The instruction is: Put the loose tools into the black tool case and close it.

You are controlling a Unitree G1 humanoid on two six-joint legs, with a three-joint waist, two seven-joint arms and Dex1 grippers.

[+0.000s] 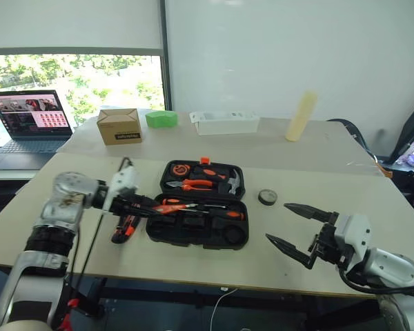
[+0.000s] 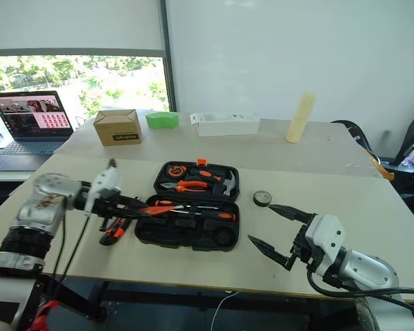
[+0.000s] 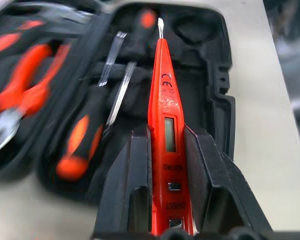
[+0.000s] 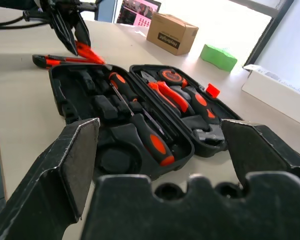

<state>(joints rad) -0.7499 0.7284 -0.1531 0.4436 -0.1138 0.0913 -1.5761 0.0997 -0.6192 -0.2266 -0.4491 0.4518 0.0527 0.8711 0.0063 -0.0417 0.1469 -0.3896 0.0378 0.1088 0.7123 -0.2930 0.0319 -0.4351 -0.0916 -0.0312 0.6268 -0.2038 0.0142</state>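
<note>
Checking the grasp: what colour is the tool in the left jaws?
Orange tester screwdriver, clearest in the left wrist view.

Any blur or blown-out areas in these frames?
Left wrist view: the orange tester screwdriver between the left gripper's fingers is sharp, while the black tool case and pliers behind it are smeared. Right wrist view: the window above the cardboard box is washed out. Left eye view: window bright, table evenly lit.

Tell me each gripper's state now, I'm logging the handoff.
Left gripper: shut on the orange tester, over the open case.
Right gripper: open, holding nothing.
</note>
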